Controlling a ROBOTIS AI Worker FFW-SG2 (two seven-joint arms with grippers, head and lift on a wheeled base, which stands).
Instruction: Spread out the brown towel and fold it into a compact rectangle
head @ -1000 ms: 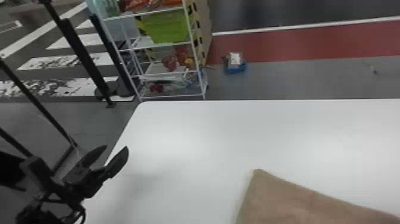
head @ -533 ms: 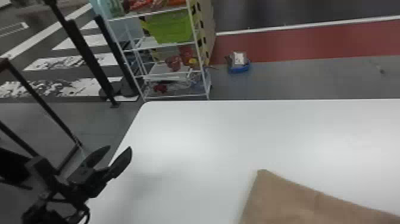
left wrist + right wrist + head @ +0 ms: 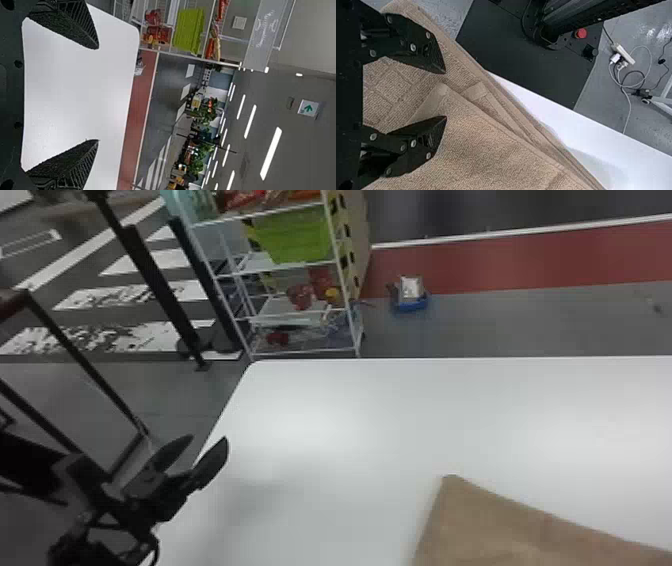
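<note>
Beyond the worktop (image 3: 325, 415), a white wire rack (image 3: 300, 352) is being used to hold a bright green bin (image 3: 300, 237), whose contents cannot be made out; red items (image 3: 301, 296) and a small yellow one (image 3: 332, 294) are being carried on the shelf below it. On the floor to the right of the rack, a pale package (image 3: 411, 286) is being held in a shallow blue container (image 3: 412, 308). The left gripper (image 3: 209, 437) is being held out at the worktop's left edge, well apart from the brown towel (image 3: 490, 530), with its fingers being held apart and pointed away from the robot; nothing is being gripped between them. The right gripper (image 3: 445, 95) is being held over the towel, its fingers being spread apart with brown cloth showing between them; whether the cloth is being touched cannot be told. The towel is being supported by the worktop, at the near right in the head view, where one corner is being pointed away from the robot. In the right wrist view, overlapping layers are being shown, and part of the cloth is being extended past a worktop edge. A small tan strip (image 3: 475, 91) is being borne near the towel's edge. Farther off, a green arrow is being displayed on a sign (image 3: 308, 109).
</note>
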